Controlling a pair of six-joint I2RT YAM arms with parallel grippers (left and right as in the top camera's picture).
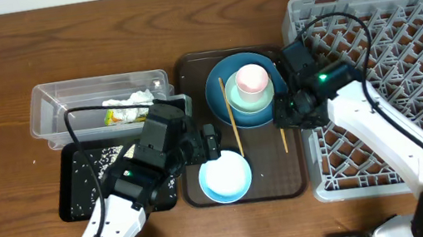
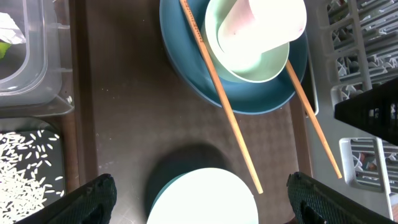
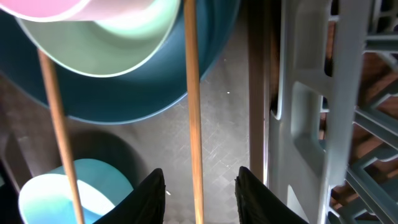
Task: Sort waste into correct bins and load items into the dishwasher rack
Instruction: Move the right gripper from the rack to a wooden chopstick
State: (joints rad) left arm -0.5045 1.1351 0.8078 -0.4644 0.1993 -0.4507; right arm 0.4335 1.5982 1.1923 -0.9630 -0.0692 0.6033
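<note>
On the brown serving tray [image 1: 275, 178] a dark-blue plate [image 1: 218, 92] holds a pale-green bowl [image 1: 249, 103] with a white-pink cup [image 1: 253, 79] in it. One chopstick [image 1: 231, 120] leans across the plate. The other chopstick [image 1: 283, 138] lies by the tray's right rim. My right gripper [image 3: 200, 180] is open and straddles this chopstick [image 3: 193, 112] without touching it. My left gripper [image 2: 200, 182] is open wide just above the light-blue bowl [image 2: 202, 199]. The clear tub [image 1: 54, 104] holds the napkin [image 1: 138, 98] and wrapper [image 1: 119, 115]. Rice grains [image 1: 104, 160] lie in the black tray [image 1: 72, 208].
The grey dishwasher rack [image 1: 400, 31] stands at the right, its wall right beside the serving tray and my right gripper. The tub and the black tray sit against the serving tray's left edge. Bare wooden table lies at the far left and along the back.
</note>
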